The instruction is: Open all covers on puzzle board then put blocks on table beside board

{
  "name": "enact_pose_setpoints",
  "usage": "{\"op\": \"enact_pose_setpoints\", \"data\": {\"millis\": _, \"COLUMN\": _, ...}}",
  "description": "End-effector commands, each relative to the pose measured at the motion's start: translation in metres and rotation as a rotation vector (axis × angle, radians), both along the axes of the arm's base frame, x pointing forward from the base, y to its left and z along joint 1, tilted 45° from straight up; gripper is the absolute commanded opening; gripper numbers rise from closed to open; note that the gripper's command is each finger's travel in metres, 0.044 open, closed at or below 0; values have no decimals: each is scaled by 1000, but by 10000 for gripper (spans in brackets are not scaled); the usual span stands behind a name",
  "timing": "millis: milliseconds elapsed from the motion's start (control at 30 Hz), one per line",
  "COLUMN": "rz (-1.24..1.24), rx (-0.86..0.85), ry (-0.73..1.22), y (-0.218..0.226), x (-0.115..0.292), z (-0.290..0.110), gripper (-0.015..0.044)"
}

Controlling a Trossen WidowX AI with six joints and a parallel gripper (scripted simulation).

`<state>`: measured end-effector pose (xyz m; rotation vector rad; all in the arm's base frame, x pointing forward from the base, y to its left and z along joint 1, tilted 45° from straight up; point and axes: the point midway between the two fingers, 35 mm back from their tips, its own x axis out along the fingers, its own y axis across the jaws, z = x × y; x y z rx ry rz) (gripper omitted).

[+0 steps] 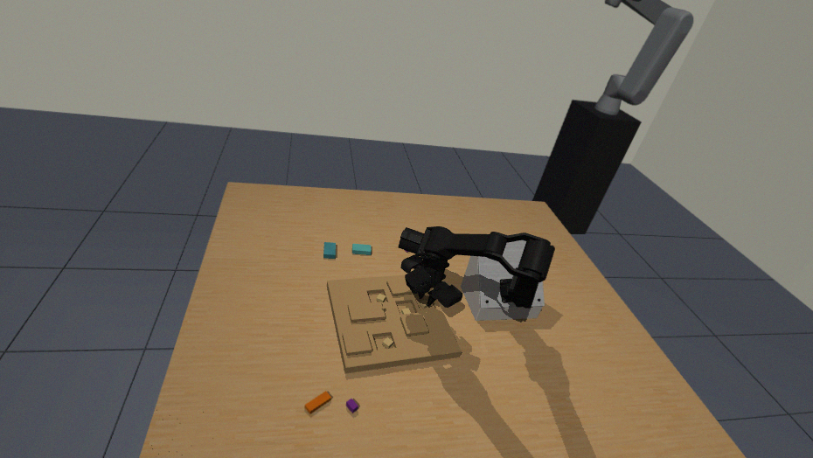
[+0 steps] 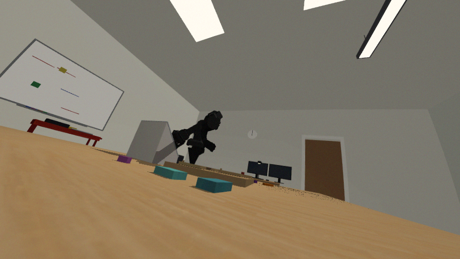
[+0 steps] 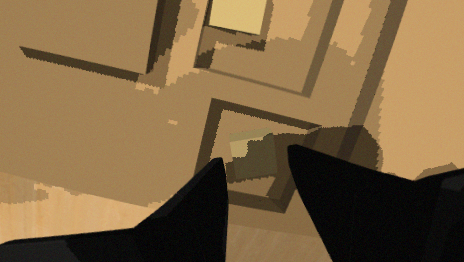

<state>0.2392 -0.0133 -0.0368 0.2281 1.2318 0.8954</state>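
The tan puzzle board (image 1: pixel 337 296) (image 2: pixel 247 182) (image 3: pixel 75 125) lies flat on the table. Its flat covers, among them a left one (image 1: pixel 366 311), a right one (image 1: pixel 414 324) and a front one (image 1: pixel 357 343), stand beside uncovered wells. Pale yellow blocks sit in a back-left well (image 1: pixel 381 297), a middle well (image 1: pixel 406 311) and a front well (image 1: pixel 387 343). My black gripper (image 2: pixel 193 162) (image 3: pixel 255 152) is partly open over the back-right well. A pale block (image 3: pixel 239 148) lies in that well, seen between the fingertips and half in shadow. Contact is not visible.
Behind the board lie a dark teal block (image 1: pixel 330 249) (image 2: pixel 213 185) and a lighter teal block (image 1: pixel 361 249) (image 2: pixel 169 172). A purple block (image 2: pixel 124 159) lies near the grey box (image 1: pixel 511 307) (image 2: pixel 146 141). An orange bar (image 1: pixel 318 401) and purple cube (image 1: pixel 351 405) lie in front.
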Motion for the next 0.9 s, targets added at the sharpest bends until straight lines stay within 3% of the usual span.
{"op": "enact_pose_setpoints", "data": {"millis": 0, "rz": -5, "rx": 5, "ry": 5, "y": 3, "x": 0, "z": -2, "gripper": 144}}
{"op": "enact_pose_setpoints", "data": {"millis": 333, "rz": -5, "rx": 6, "ry": 5, "y": 8, "x": 0, "z": -7, "gripper": 144}}
{"op": "enact_pose_setpoints", "data": {"millis": 633, "rz": 0, "rx": 0, "ry": -2, "y": 6, "x": 1, "z": -6, "gripper": 84}}
{"op": "enact_pose_setpoints", "data": {"millis": 867, "rz": -1, "rx": -1, "ry": -1, "y": 3, "x": 1, "z": -4, "gripper": 80}}
